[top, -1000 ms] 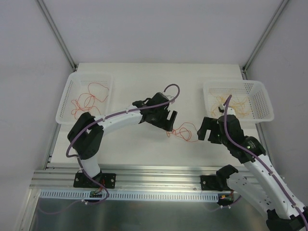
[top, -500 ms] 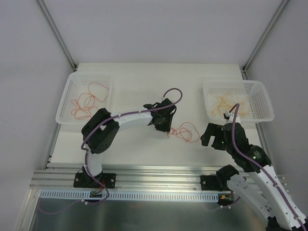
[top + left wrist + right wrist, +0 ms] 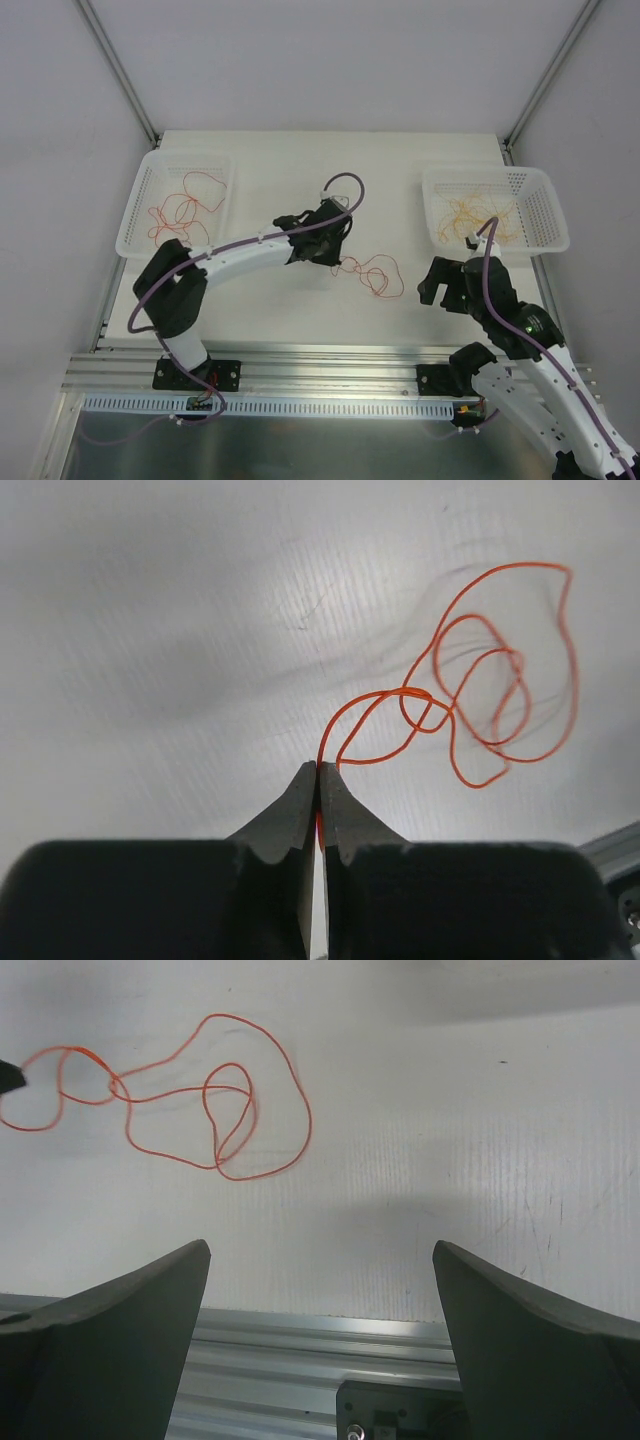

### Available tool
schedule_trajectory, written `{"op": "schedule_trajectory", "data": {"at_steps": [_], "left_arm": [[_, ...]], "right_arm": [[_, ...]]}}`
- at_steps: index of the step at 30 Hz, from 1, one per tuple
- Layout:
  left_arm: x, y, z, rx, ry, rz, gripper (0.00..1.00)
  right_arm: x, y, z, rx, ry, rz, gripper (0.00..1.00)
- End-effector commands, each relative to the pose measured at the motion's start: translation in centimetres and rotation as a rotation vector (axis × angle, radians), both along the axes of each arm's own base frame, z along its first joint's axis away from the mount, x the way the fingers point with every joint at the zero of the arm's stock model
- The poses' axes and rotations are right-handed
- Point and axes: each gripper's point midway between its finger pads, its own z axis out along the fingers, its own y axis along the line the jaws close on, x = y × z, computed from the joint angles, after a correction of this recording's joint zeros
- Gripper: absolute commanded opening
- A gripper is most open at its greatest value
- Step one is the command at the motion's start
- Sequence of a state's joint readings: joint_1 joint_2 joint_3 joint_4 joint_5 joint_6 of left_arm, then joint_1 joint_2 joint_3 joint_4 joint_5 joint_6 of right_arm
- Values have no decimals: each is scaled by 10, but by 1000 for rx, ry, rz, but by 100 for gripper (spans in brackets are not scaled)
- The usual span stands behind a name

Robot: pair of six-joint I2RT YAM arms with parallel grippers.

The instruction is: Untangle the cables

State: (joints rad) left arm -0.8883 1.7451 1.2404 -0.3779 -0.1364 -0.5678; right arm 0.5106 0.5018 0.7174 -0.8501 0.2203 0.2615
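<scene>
L gripper (image 3: 318,770): fingers pressed together, clamped on one end of a red-orange cable (image 3: 430,695). Rest of the strand is seen ahead & right of the tips, in loose overlapping loops over the table (image 3: 150,630). R gripper (image 3: 320,1250): fingers wide apart, nothing held; the loops are ahead & left of its tips, not touched. Other red strands (image 3: 180,205) noted in left basket (image 3: 135,215), paler yellow-orange strands (image 3: 480,215) in right basket (image 3: 545,215).

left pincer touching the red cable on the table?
Touching. Left wrist view: the left pincer is shut on the red cable, which emerges from between its closed tips.
</scene>
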Motion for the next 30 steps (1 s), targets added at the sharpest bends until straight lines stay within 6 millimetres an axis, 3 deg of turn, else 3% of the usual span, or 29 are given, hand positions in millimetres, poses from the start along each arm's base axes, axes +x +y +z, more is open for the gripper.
{"op": "schedule_trajectory", "data": {"at_steps": [1, 3, 4, 11, 15, 16, 18, 19, 23, 26, 30], "left_arm": [[23, 18, 86, -59, -241, 3, 0], [28, 24, 115, -68, -320, -14, 0], [29, 32, 141, -87, -385, -8, 0], [46, 74, 268, -156, -679, 6, 0], [61, 111, 327, -189, -801, 85, 0], [67, 132, 347, -200, -836, 145, 0], [72, 156, 363, -196, -863, 210, 0], [74, 175, 384, -191, -907, 262, 0], [78, 219, 427, -122, -1013, 344, 0], [76, 227, 450, -141, -1051, 336, 0], [68, 199, 453, -251, -1028, 209, 0]], "right_arm": [[3, 1, 1, 1, -6, -2, 100], [3, 2, 2, 3, -7, 1, 100], [4, 2, 3, 4, -8, -1, 100], [11, 8, 4, 5, -8, 10, 100], [16, 14, 7, 20, -10, 22, 100], [18, 16, 8, 23, -14, 25, 100], [20, 18, 9, 21, -4, 28, 100], [21, 19, 9, 23, -5, 30, 100], [24, 21, 11, 28, -9, 32, 100], [27, 25, 10, 33, -4, 43, 100], [35, 59, 26, 144, -54, 176, 100]]}}
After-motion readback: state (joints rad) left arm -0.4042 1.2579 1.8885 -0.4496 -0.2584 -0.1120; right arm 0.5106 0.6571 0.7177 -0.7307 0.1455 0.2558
